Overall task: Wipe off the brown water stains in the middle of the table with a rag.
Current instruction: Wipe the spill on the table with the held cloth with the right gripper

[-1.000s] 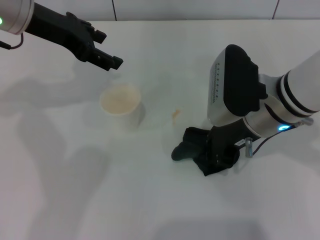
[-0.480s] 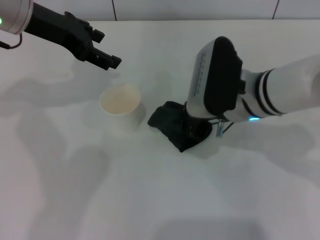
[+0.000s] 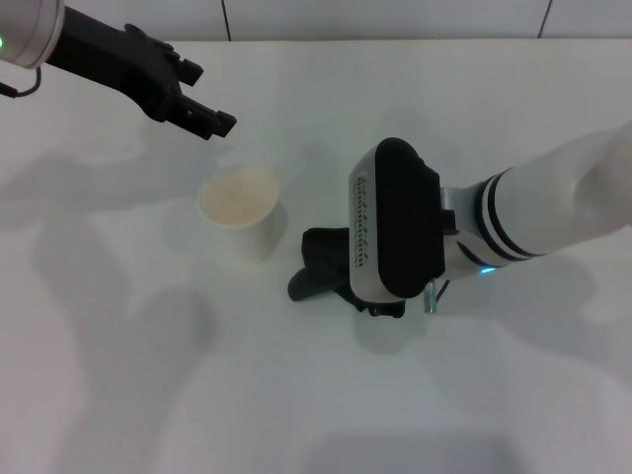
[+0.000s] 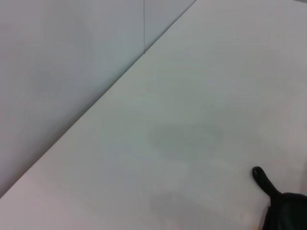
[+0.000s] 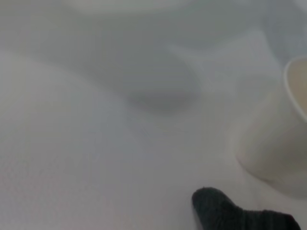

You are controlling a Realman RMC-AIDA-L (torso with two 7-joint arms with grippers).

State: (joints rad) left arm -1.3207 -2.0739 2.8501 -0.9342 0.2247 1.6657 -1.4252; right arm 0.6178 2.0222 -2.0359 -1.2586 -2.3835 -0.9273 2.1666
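Across the middle of the frame, the dark cloth is covering most of the spot where an orange-brown blotch sat a second ago, right of the paper cup (image 3: 239,208); a bit of the brown water stains is still showing at the cloth's edge, and the arm could be covering some of that patch. Centre-right, the right gripper (image 3: 367,296) is sitting under its own wrist housing, so whether its fingers are spread or pinching cannot be told. It has been sweeping the rag (image 3: 321,265) leftward and then slightly down the frame, and the dark cloth is now lying against the surface just right of the cup. Upper left, the left gripper (image 3: 197,111) is hovering idle with fingers parted, as before. Judging by this, the wipe is probably nearly finished.
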